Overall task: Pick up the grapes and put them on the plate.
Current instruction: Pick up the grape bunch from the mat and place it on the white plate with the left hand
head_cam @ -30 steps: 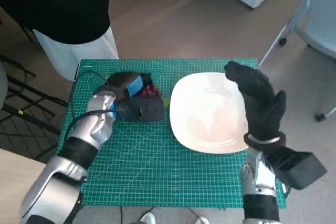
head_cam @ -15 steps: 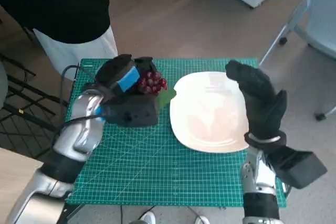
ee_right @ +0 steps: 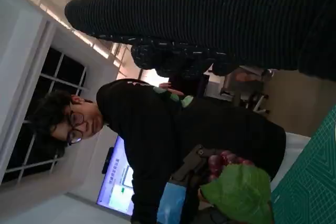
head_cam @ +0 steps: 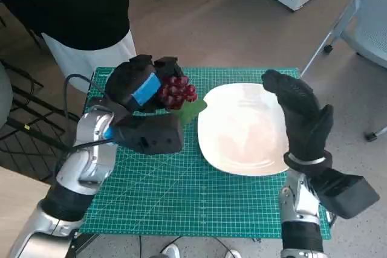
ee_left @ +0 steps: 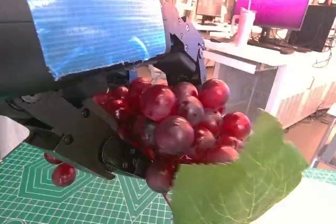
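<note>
**Grapes lifted, plate waiting**

Green cutting mat across the tabletop. White plate at three o'clock on it, bare. Right hand over the plate's far edge at three o'clock, fingers apart, holding nothing. Left hand at ten o'clock, above the mat, wrapped round red grapes with a green leaf. Probably light, soft, easily crushed; best cradled under the cluster, loosely.
</note>
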`<move>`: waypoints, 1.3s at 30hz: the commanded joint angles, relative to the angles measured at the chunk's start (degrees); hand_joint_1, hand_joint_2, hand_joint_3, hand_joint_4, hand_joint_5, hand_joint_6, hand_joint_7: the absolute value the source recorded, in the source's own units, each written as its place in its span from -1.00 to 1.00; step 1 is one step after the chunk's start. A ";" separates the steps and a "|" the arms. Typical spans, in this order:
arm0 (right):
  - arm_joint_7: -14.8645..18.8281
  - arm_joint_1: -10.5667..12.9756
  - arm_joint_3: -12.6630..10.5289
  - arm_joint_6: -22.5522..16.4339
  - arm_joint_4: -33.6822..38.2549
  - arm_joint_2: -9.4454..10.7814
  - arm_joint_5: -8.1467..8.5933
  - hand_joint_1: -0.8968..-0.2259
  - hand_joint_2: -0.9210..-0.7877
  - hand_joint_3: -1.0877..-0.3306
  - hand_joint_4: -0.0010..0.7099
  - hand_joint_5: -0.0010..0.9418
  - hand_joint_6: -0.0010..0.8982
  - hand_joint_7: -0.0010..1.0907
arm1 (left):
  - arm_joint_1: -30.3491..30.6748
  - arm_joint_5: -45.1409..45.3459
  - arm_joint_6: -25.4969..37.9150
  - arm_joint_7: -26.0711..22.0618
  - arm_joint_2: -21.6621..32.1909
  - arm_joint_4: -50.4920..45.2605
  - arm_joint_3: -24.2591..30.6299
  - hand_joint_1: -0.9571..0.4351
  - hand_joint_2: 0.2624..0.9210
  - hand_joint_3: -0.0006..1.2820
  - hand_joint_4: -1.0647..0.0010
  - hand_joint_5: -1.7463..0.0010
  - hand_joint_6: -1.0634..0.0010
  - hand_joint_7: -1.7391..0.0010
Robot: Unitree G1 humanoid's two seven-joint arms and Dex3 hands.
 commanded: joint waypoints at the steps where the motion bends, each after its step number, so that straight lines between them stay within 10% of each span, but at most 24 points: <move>1: 0.62 0.38 -0.35 -0.24 0.66 -0.28 0.75 -0.34 -1.00 0.00 0.07 -0.99 -0.98 0.03 | -1.92 -0.32 -0.27 -1.81 -1.98 0.15 -1.09 0.38 1.00 -0.80 -0.19 -0.46 -0.07 -0.34; 39: -0.52 3.79 -0.72 -0.10 -3.12 0.01 1.39 -0.33 -1.00 0.05 0.09 -0.99 -0.87 -0.09 | -25.83 0.11 -9.70 -0.78 -22.59 39.04 -12.11 0.38 1.00 -0.81 -0.15 -0.56 -0.13 -0.25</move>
